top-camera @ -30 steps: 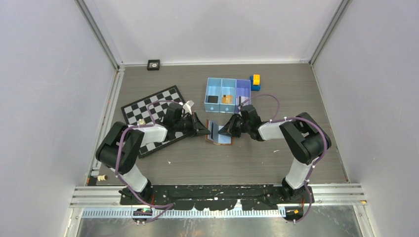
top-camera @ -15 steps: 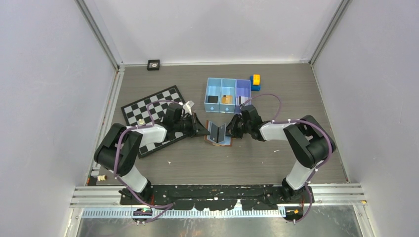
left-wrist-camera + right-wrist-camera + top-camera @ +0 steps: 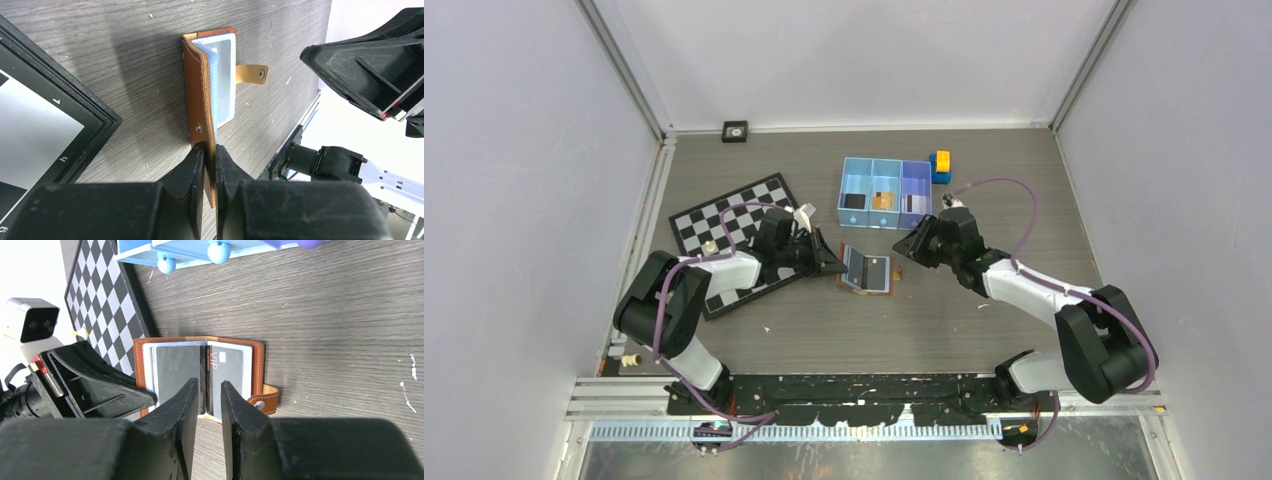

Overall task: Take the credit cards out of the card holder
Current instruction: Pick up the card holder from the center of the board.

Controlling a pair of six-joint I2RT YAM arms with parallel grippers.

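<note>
Grey wood-grain worktop, white enclosure walls. Card holder [image 3: 867, 270] lies open near centre, on the near side of the blue tray [image 3: 874, 160]. Its left cover stands raised, clamped between the jaws of the left gripper [image 3: 210, 150]. Credit cards [image 3: 176, 367] sit in its clear sleeves (two grey faces visible, one marked VIP). Right gripper [image 3: 210, 400] hovers just right of the holder, jaws slightly apart, holding nothing.

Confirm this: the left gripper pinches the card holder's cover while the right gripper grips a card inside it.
Wrong about the right gripper: the top external view shows it apart from the card holder, gripping no card. The left gripper does pinch the cover.
</note>
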